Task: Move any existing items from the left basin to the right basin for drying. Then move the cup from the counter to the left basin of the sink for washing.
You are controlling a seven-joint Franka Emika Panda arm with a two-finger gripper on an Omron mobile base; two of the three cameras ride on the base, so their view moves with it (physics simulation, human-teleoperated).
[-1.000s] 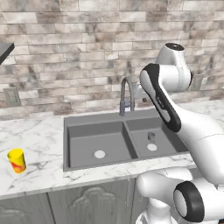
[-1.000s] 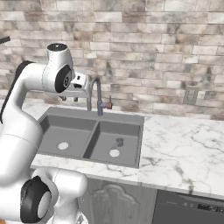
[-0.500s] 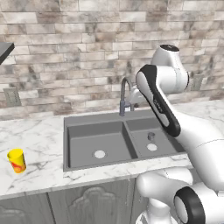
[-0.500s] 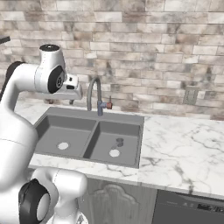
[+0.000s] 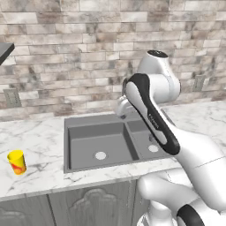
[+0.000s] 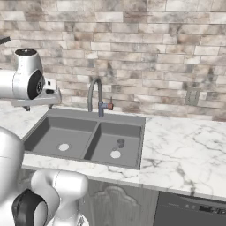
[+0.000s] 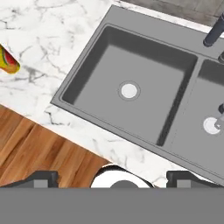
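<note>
The yellow cup (image 5: pixel 16 162) with a red mark stands on the white marble counter (image 5: pixel 39 137), left of the sink; it also shows in the hand view as the cup (image 7: pixel 6 59) at the left edge. The wide left basin (image 5: pixel 88 141) (image 7: pixel 148 70) holds nothing but its pale drain. A small grey knob-like object (image 6: pixel 120 143) sits in the narrow right basin (image 6: pixel 130 141). My gripper (image 6: pixel 39 107) (image 7: pixel 114 178) hangs high over the sink's left end, open wide with nothing between its fingers.
An arched metal faucet (image 6: pixel 95 95) rises behind the sink's divider, against the brick wall. Grey cabinet doors (image 5: pixel 88 205) run under the counter, and wooden floor (image 7: pixel 48 153) lies in front. Marble counter (image 6: pixel 185 145) stretches right of the sink.
The jaws have spread from part-shut to wide open. The arm has swung left, from over the right basin to above the left one. The grey object stays in the right basin.
</note>
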